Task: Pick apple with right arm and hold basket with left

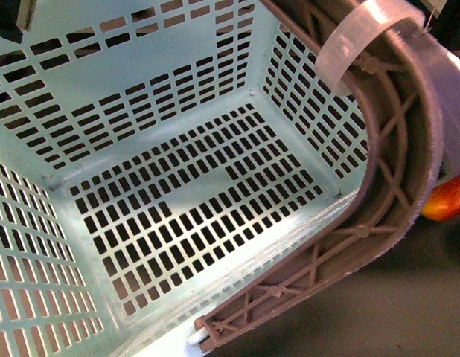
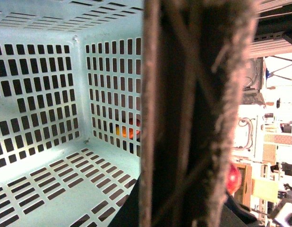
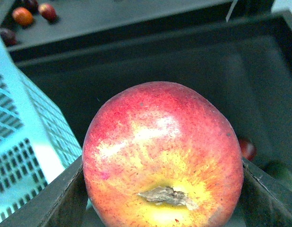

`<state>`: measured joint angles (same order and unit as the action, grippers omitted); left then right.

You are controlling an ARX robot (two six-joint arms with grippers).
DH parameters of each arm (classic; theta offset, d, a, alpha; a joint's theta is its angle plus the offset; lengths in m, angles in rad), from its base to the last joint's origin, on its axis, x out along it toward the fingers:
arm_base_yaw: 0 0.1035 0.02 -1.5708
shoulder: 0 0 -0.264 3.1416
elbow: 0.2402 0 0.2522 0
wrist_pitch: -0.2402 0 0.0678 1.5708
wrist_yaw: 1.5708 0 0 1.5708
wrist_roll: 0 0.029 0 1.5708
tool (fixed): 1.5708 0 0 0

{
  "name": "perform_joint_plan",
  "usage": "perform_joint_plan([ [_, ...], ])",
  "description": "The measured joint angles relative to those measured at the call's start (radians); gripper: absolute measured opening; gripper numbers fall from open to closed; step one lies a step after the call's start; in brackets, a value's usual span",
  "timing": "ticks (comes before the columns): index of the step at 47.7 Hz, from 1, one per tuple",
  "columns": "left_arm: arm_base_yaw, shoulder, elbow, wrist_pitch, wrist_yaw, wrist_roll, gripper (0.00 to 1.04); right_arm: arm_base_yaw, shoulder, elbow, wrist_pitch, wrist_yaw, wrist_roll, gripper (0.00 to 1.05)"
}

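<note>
The mint-aqua slotted basket (image 1: pixel 163 97) fills the front view, empty, with its brownish ribbed handle (image 1: pixel 397 186) curving down the right and a translucent white band (image 1: pixel 356 37) on it. My left gripper (image 2: pixel 184 213) is shut on that handle (image 2: pixel 198 94), which blocks the middle of the left wrist view; the basket's inside (image 2: pixel 51 104) lies beside it. My right gripper (image 3: pixel 165 208) is shut on the apple (image 3: pixel 162 151), a round red fruit with a yellow stem end, held in the air beside the basket's wall (image 3: pixel 23 142). Neither gripper shows in the front view.
An orange-red fruit (image 1: pixel 447 199) shows past the handle at the right edge. A black bin (image 3: pixel 184 71) lies under the apple, with a dark red fruit (image 3: pixel 247 149) in it. Small fruits (image 3: pixel 22 15) lie on the dark surface beyond. A red round thing (image 2: pixel 232 178) shows beside the handle.
</note>
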<state>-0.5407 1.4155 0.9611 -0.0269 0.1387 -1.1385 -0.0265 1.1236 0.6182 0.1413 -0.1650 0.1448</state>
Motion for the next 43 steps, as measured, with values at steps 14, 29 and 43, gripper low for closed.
perform_joint_plan([
  [14, 0.000, 0.000, 0.000, 0.000, 0.004, 0.000, 0.05, 0.308, 0.165, 0.096, 0.078, 0.079, 0.084, 0.74],
  [29, 0.000, 0.000, 0.000, 0.000, 0.000, 0.000, 0.05, 0.470, 0.282, 0.112, 0.084, 0.121, 0.121, 0.75],
  [43, 0.000, 0.000, 0.000, 0.000, 0.000, 0.000, 0.05, 0.442, 0.245, 0.112, 0.075, 0.227, 0.132, 0.96],
])
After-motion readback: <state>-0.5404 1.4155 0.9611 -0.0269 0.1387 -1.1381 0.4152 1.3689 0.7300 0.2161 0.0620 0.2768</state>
